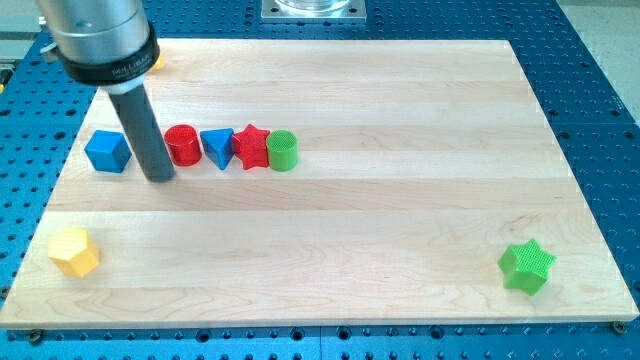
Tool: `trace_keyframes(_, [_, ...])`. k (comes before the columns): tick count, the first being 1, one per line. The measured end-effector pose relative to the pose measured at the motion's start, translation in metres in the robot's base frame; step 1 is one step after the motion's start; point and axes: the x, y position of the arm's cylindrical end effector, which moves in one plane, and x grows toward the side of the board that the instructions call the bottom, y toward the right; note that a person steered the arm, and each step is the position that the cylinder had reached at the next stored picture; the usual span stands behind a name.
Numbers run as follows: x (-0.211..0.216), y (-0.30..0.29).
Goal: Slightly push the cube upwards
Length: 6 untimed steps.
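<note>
Currently my tip (160, 180) is being held on the pale wooden board (400, 230) in the gap between the blue plastic cube (108, 151) on its left and the red plastic cylinder (182, 144) on its right, slightly nearer than both. No gripper is being carried by the arm, only the straight dark rod, so nothing is being grasped and no opening can be reported.

The cube is lying at the left end of a row, towards the far left of the board. Further right in that row, a blue triangular block (217, 147), a red star-shaped block (250, 147) and a green cylinder (283, 150) are sitting close together, apparently touching. A yellow hexagonal block (74, 250) is resting near the front left corner, and a green star-shaped block (527, 266) near the front right corner, both well apart from the row.

For the step to be done well, the tip is probably best being brought leftwards and nearer first, until it is standing just on the near side of the cube and centred on its near face. A short, slow push away towards the far edge is then being called for. An off-centre contact is likely to turn the cube rather than shift it, and the red cylinder is being risked if the tip is swung right.
</note>
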Motion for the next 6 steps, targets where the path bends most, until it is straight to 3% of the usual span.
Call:
trace_keyframes(1, [0.036, -0.047])
trace_keyframes(2, [0.031, -0.120])
trace_keyframes(4, [-0.022, -0.078])
trace_keyframes(6, [-0.020, -0.059])
